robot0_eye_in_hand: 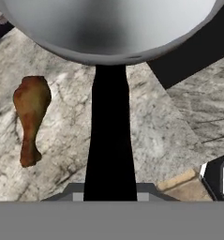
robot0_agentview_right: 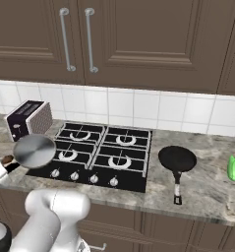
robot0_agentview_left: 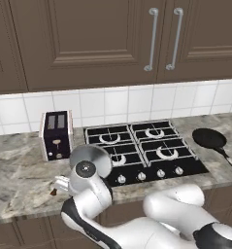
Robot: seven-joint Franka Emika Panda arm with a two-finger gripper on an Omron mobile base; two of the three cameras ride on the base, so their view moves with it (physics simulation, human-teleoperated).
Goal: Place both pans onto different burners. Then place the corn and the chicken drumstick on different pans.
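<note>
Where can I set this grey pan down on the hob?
All four burners are bare; the grey pan, gripped by its handle, hangs at the hob's front-left corner. The left counter is crowded by the toaster and drumstick; the black pan sits right of the hob.

Even, soft rendered light; faint shadows, no glare; slightly blurry textures.
</note>
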